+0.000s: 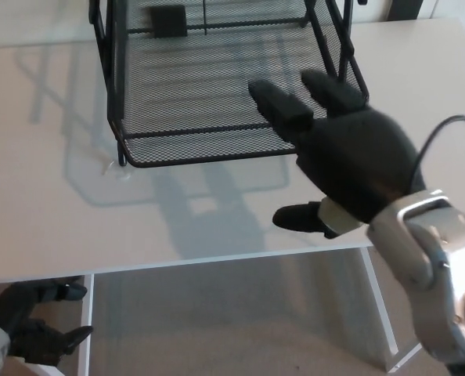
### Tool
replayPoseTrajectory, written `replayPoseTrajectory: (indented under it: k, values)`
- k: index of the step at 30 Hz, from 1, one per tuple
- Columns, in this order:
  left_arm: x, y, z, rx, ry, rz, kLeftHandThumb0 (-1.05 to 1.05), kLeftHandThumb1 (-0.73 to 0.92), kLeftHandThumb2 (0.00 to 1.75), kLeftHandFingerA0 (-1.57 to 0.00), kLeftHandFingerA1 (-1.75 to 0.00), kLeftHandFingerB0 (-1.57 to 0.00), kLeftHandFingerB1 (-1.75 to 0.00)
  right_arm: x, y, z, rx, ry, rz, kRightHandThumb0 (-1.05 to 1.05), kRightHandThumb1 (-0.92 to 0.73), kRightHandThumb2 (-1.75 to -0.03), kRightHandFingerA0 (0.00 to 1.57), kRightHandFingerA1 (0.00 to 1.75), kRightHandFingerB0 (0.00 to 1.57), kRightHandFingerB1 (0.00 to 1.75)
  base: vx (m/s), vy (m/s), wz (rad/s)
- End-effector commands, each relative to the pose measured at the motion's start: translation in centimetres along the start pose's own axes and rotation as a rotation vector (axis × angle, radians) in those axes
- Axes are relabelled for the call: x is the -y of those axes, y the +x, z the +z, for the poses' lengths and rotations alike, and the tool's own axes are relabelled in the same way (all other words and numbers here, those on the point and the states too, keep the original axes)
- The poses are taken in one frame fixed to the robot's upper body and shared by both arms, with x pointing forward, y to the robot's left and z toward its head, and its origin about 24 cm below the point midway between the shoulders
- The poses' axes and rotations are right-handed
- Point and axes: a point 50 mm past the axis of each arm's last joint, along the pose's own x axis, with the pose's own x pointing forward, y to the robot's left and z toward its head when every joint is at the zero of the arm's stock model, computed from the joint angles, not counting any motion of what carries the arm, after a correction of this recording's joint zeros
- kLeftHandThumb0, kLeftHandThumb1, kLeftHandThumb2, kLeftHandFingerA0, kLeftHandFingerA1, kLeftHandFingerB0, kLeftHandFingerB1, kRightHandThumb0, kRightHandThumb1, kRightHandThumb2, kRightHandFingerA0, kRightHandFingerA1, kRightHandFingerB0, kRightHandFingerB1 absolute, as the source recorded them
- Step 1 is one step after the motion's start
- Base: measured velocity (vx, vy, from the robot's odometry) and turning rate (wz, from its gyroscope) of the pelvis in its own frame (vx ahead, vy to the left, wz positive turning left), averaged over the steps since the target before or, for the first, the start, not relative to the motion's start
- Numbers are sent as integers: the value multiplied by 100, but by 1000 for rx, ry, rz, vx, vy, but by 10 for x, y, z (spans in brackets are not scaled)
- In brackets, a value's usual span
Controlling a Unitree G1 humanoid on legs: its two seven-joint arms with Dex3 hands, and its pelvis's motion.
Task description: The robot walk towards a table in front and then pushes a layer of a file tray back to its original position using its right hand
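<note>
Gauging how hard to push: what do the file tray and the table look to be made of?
File tray: looks like black coated wire mesh on a rod frame; you can see the tabletop through its weave. Table: a smooth, off-white top, probably laminate, with a slight sheen that carries the tray's shadow.

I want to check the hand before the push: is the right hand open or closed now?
Open. The right hand holds nothing; its fingers are spread over the file tray.

White table (45,196), soft shadows; grey-beige floor (217,329) below
</note>
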Motion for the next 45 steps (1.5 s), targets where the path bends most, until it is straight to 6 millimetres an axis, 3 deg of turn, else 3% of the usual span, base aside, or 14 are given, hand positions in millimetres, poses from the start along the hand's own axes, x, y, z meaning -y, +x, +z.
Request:
replayPoseTrajectory:
  k: [1,2,3,4,6,9,18,19,23,30,31,34,35,45]
  values:
    - [-3,-2,-6,-40,27,7,-50,24,89,-78,-88,-37,-69,38,-17,11,109,-47,-156,-89,-50,-87,0,0,0,1,0,0,0]
    - [-3,-2,-7,-38,26,6,-50,24,89,-78,-88,-37,-69,41,-19,12,115,-58,-172,-89,-50,-87,0,0,0,1,0,0,0]
    - [-3,-2,-7,-40,27,6,-50,24,89,-78,-88,-37,-69,44,-20,13,120,-57,-185,-86,-61,-59,0,0,0,0,0,0,0]
    - [-3,-2,-7,-47,28,7,-47,24,88,-77,-88,-37,-68,52,-22,14,129,-62,-220,-90,-51,-86,0,0,0,0,0,0,0]
    - [-2,-1,-6,-53,18,12,-47,32,76,-74,-89,-38,-69,63,-25,14,142,-75,-261,-87,-49,-81,0,0,0,0,0,0,0]
    - [-4,-2,-7,-54,18,15,-48,24,89,-77,-89,-36,-68,66,-36,16,155,-72,-286,-92,-54,-90,0,0,0,0,0,0,0]
    - [-5,0,-1,-28,70,-7,-62,29,90,-79,-86,-39,-70,62,-127,16,138,43,-315,-86,-52,-86,0,0,0,1,0,0,0]
    - [-2,0,-1,-26,80,-13,-55,37,72,-78,-85,-40,-70,60,-136,14,121,56,-312,-87,-53,-86,0,0,0,1,0,0,0]
    - [8,4,5,-4,49,-24,-54,36,69,-79,-86,-42,-69,54,-165,-1,33,110,-307,-87,-54,-86,0,0,0,1,0,0,0]
    - [47,-8,-18,34,47,-104,-64,27,83,-84,-87,-44,-69,4,-233,-30,-288,405,-116,-85,-52,-83,0,0,0,0,0,0,0]
    - [50,-11,-23,34,57,-116,-65,39,66,-85,-85,-45,-68,-6,-240,-33,-328,445,-86,-85,-52,-83,0,0,0,0,0,0,0]
    - [53,-16,-29,47,51,-136,-67,27,83,-83,-87,-46,-69,-26,-252,-39,-420,522,-3,-85,-52,-83,0,0,0,1,0,0,0]
    - [56,-19,-31,50,44,-149,-66,40,63,-82,-86,-46,-67,-33,-255,-42,-445,547,13,-82,-50,-81,0,0,0,1,0,0,0]
    - [78,-41,-50,67,56,-244,-70,39,55,-79,-78,-49,-66,-116,-280,-63,-649,767,257,-83,-51,-84,0,8,0,0,0,0,0]
